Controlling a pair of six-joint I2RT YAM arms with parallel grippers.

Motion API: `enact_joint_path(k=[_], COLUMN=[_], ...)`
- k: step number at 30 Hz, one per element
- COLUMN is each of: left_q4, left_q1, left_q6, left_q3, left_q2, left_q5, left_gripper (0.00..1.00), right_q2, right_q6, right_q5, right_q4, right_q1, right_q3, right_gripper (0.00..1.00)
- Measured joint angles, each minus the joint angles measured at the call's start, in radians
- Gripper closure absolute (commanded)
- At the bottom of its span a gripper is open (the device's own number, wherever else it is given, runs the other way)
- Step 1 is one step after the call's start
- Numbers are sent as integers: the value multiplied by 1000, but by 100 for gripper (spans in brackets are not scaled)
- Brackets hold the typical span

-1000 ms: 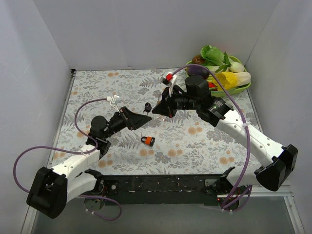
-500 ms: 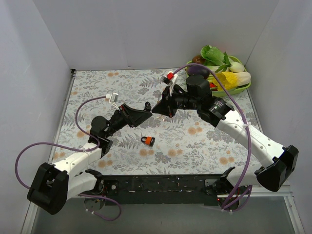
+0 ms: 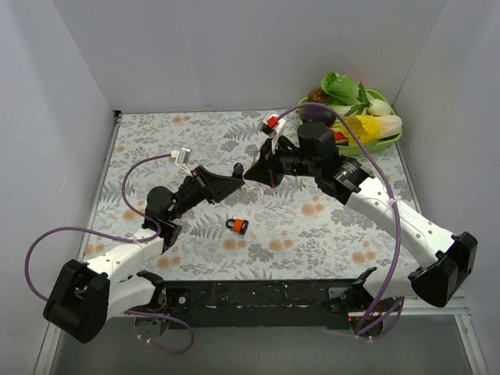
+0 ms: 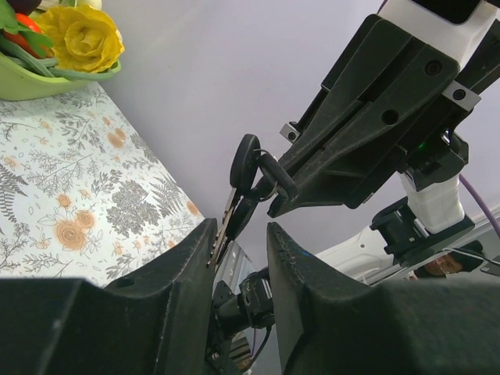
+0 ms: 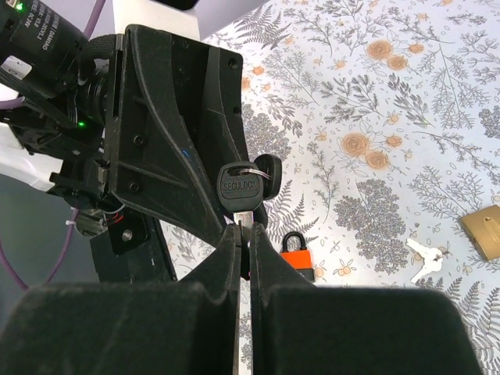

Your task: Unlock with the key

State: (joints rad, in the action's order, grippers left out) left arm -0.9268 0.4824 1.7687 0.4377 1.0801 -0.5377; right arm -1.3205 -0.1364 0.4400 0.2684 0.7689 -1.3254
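Right claw [image 5: 243, 236] tight around the black key [image 5: 237, 188].

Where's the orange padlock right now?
Top view: the orange padlock lies on the table near centre, on the robot's side of the key.

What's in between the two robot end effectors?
A black key, pinched in the right end effector, with the left end effector open right at it. Both wrist views show it.
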Motion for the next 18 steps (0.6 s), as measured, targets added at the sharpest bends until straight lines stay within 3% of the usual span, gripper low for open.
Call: enact_joint_path(k=[12,15,16,18], left_q4=[-2,-2,-3,-4], left_q1=[12,12,12,12], left_q6=[20,20,23,26], left_q3=[0,-1,-1,-3], left_q2=[36,36,35,35], left_q5=[0,0,0,0], left_gripper=[67,80,88,93], right_q2=[6,10,11,11], right_q6=[-17,-18,-18,-18], right_q5=[-17,-19,-19,-19], right_q4=[-10,-13,-12,-13], right_q1=[-2,-3,-3,-3], right_q3=[2,14,15,16], right_gripper=[99,99,99,99])
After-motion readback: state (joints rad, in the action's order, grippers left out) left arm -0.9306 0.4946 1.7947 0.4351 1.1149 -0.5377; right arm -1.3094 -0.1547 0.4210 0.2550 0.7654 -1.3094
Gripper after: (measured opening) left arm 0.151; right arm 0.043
